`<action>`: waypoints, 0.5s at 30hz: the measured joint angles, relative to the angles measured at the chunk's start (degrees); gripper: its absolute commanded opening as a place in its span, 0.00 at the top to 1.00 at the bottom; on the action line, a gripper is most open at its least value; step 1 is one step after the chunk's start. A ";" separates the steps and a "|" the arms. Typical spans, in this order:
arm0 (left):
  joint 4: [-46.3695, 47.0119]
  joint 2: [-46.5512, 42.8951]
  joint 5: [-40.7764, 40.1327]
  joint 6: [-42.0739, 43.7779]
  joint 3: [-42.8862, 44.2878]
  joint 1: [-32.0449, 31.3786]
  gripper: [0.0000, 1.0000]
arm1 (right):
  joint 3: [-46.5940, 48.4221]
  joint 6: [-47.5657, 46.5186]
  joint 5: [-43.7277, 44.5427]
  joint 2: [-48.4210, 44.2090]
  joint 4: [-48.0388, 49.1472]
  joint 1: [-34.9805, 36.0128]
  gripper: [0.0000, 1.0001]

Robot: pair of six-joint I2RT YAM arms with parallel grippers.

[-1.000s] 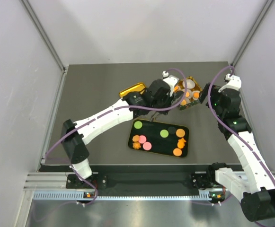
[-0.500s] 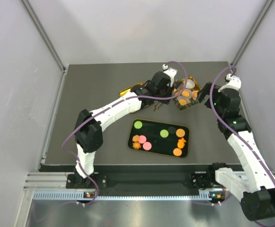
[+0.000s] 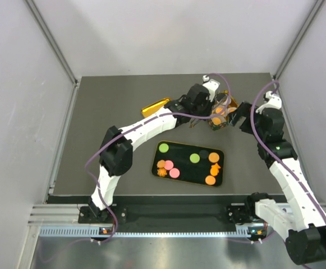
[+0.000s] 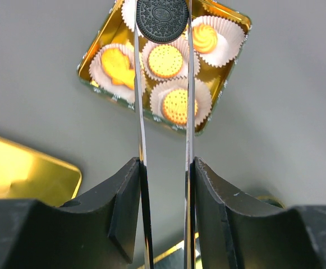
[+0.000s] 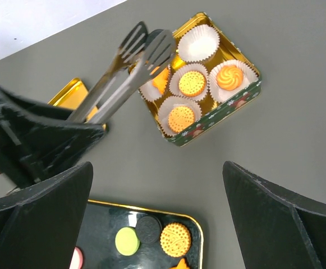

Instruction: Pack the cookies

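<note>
The black tray holds ten cookies: two green, two pink, five orange, one dark. The gold tin, at 1 o'clock from the tray, holds four more in paper cups.

The left end effector grips tongs, which pinch one dark sandwich cookie above the tin. The left arm has extended further toward 1 o'clock.

The right end effector stands fully open at 3 o'clock of the tin.
</note>
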 measured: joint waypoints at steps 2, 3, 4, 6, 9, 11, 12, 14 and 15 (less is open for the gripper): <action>1.22 1.25 -0.07 0.57 0.28 0.00 0.58 | 0.00 0.13 -0.24 -0.26 -0.26 0.00 0.00; 1.77 1.90 -0.20 0.87 0.37 0.02 0.57 | 0.00 0.15 -0.35 -0.50 -0.50 0.00 0.00; 2.38 2.64 -0.31 1.18 0.55 0.02 0.57 | 0.00 0.13 -0.37 -0.66 -0.76 0.00 0.00; 3.74 4.35 -0.26 1.42 0.92 0.17 0.57 | 0.00 0.07 -0.33 -1.01 -1.22 0.00 0.00; 5.35 6.84 -0.17 1.53 1.55 0.46 0.57 | 0.00 -0.33 -0.04 -1.11 -1.68 0.00 0.00; 6.23 8.57 0.04 1.53 2.64 0.81 0.58 | 0.00 -0.44 0.17 -1.11 -2.25 0.00 0.00; 6.75 9.55 0.26 1.49 3.23 1.09 0.58 | 0.00 -0.46 0.26 -1.09 -2.40 0.00 0.00; 7.50 11.37 0.96 1.36 4.68 1.73 0.57 | 0.00 -0.57 0.31 -1.05 -2.56 0.00 0.00; 7.89 12.24 1.36 1.33 5.42 2.05 0.57 | 0.00 -0.66 0.33 -0.98 -2.54 0.00 0.00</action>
